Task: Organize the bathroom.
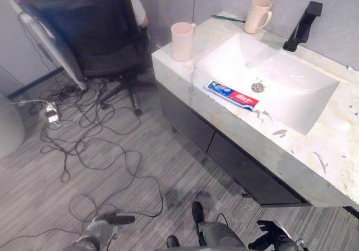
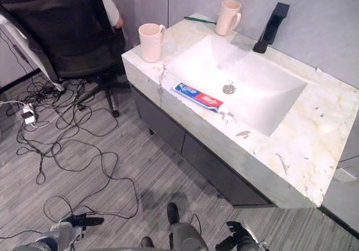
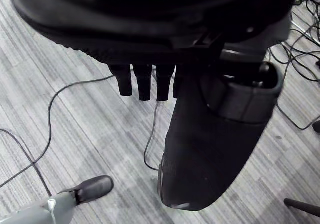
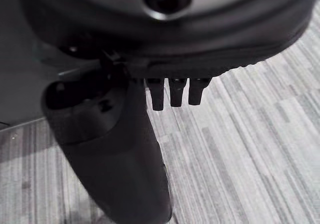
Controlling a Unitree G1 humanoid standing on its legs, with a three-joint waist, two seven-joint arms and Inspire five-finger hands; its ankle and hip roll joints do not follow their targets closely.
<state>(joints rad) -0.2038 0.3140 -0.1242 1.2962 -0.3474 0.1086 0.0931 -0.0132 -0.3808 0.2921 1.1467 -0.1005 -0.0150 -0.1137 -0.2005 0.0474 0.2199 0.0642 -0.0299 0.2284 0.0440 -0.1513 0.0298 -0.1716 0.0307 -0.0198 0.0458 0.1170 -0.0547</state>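
Observation:
A red, white and blue toothpaste tube lies on the marble counter, along the front rim of the white sink. One beige mug stands at the counter's left corner. A second beige mug stands at the back, with a green toothbrush lying beside it. Both hands hang low over the floor, well short of the counter. My left hand has straight fingers and holds nothing. My right hand likewise has straight fingers and is empty.
A black faucet stands behind the sink. Dark cabinet fronts run under the counter. A black office chair with a person seated in it stands to the left. Loose cables and a power strip cover the grey floor.

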